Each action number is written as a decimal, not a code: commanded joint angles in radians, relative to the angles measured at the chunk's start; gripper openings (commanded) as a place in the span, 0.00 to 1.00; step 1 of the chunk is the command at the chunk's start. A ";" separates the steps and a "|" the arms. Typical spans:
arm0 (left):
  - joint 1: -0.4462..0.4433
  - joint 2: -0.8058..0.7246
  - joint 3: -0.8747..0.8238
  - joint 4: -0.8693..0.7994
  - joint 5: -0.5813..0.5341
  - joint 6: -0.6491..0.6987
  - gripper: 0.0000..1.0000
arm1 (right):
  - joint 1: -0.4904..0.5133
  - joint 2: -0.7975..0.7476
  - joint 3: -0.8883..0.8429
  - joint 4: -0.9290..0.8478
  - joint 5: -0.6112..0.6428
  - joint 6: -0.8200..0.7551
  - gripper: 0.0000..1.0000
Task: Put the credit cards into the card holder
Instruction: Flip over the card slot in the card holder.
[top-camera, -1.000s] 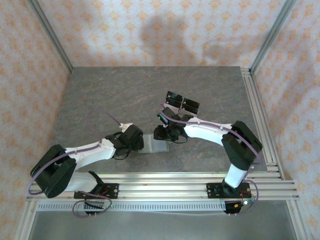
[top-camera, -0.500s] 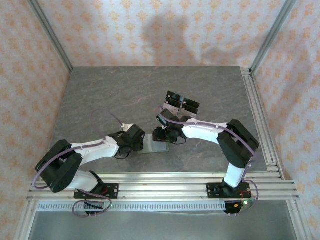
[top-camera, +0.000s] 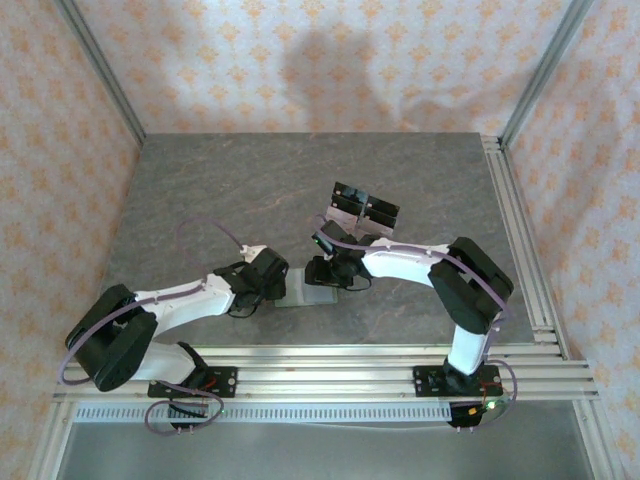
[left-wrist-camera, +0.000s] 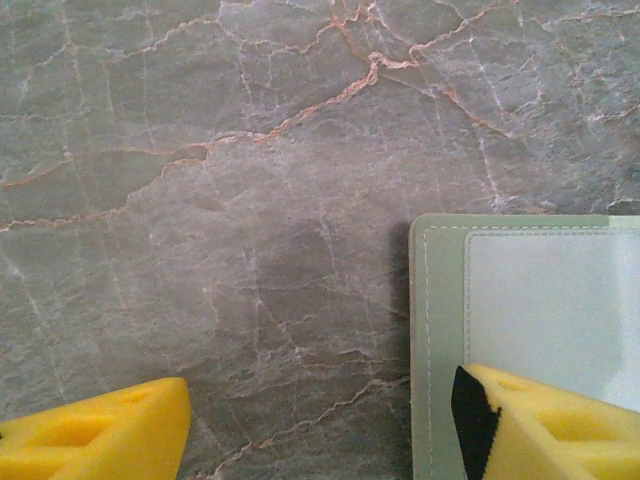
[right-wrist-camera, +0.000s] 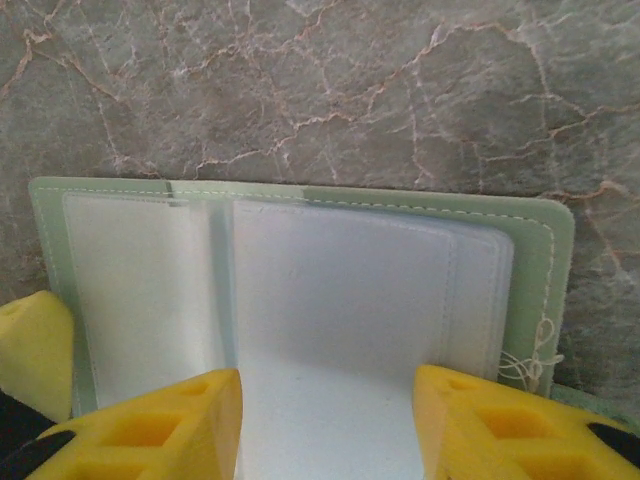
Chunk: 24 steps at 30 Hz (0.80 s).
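Right wrist: card holder (right-wrist-camera: 350, 290) under fingers (right-wrist-camera: 150, 425)

Grey marble-look table (top-camera: 200, 190) w/ open card holder (right-wrist-camera: 140, 290) & black-panel stand (top-camera: 364, 207) on it.

A lab test booth. Two robot arms (top-camera: 400, 262) bolted to metal rails (top-camera: 330, 365) face a grey stone-look table (top-camera: 250, 180), enclosed by orange patterned walls (top-camera: 330, 50).
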 joint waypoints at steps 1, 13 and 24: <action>-0.002 -0.011 0.010 -0.031 -0.037 0.020 0.71 | 0.008 0.020 -0.002 0.014 -0.008 0.016 0.48; -0.002 -0.027 0.012 -0.021 -0.034 0.011 0.71 | 0.014 0.067 0.045 0.046 -0.072 0.037 0.48; -0.003 -0.101 -0.013 -0.019 -0.034 -0.003 0.71 | 0.039 0.113 0.112 0.056 -0.100 0.060 0.48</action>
